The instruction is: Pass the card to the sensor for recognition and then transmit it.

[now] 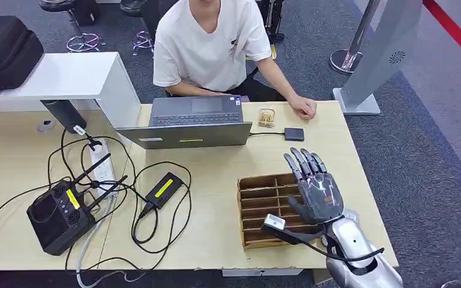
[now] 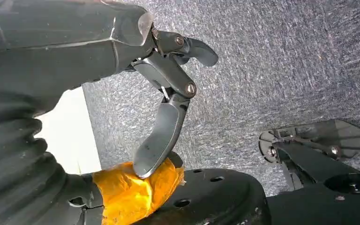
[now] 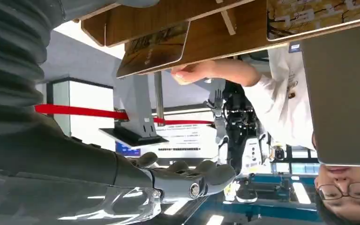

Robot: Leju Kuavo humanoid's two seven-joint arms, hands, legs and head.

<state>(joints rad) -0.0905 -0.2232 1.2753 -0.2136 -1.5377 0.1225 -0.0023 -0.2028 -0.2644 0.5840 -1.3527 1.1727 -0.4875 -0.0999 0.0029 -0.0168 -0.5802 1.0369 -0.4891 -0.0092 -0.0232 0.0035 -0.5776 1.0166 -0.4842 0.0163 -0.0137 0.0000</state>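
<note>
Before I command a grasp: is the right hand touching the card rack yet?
Cannot tell. In the head view the right hand overlaps the wooden rack, fingers spread and holding nothing, but neither contact nor a gap shows plainly.

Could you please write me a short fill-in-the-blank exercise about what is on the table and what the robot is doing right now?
1. The right robot hand hovers with fingers spread above the wooden ____.
2. The person's hand rests on the ____.
3. The open laptop stands in front of the ____.
4. The right robot hand holds ____.

Missing words: rack; table; person; nothing
</note>
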